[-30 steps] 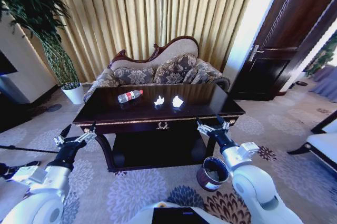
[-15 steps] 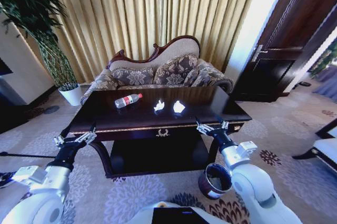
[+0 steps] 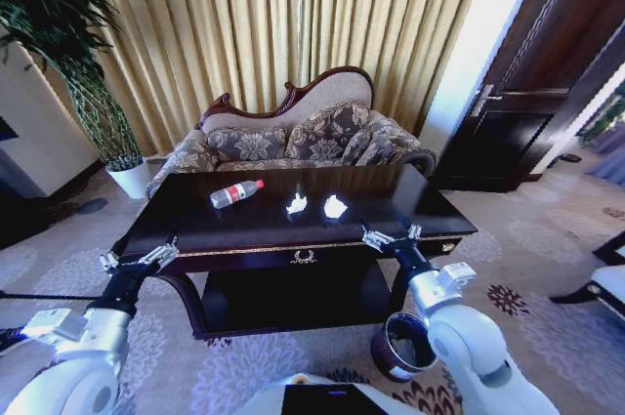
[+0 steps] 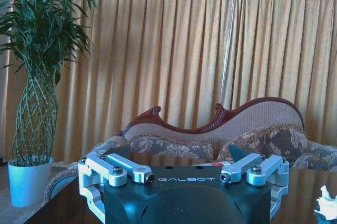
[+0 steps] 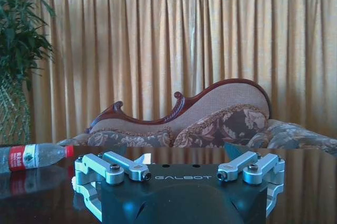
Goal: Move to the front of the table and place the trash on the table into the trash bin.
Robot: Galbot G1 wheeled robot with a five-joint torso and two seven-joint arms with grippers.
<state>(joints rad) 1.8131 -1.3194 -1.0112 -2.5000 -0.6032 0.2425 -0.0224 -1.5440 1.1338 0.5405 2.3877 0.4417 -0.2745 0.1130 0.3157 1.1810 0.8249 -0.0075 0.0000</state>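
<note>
The dark glossy table (image 3: 410,215) stands straight ahead in the head view. On its top lie a clear bottle (image 3: 235,192) with a red label and two crumpled white paper wads (image 3: 296,205) (image 3: 335,206). The dark round trash bin (image 3: 402,346) sits on the carpet by the table's near right leg. My left gripper (image 3: 138,258) hovers open at the table's near left corner. My right gripper (image 3: 391,235) hangs open at the front rail, above the bin. The bottle (image 5: 30,156) lies beyond the left gripper. One wad (image 4: 328,205) shows past the left gripper (image 4: 185,176).
A floral sofa (image 3: 293,137) stands behind the table before gold curtains. A tall plant in a white pot (image 3: 132,177) is at the far left. A dark door (image 3: 542,73) is at the right, with a chair edge (image 3: 610,283) on the patterned carpet.
The whole view has shifted: the table and bin now lie closer and lower in the picture as the robot drives forward. Both grippers stay open in the same pose.
</note>
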